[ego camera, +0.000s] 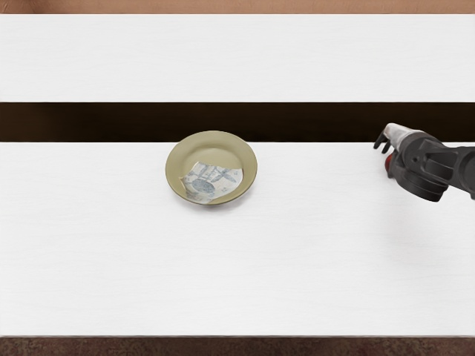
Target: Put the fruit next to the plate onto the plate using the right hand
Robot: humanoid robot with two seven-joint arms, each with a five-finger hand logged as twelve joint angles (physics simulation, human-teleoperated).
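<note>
An olive-green plate sits at the table's middle, and a crumpled blue-and-white patterned paper lies on it. Far to its right, near the picture's right edge, my right hand reaches in on a dark forearm. Its fingers point left, spread and relaxed, closed on nothing. Only a small red patch of the fruit shows just under the hand, on the table; the hand and wrist hide the rest. The left arm is out of view.
The white table stretches wide between plate and hand. A dark gap runs across behind the plate, with a second white surface beyond it.
</note>
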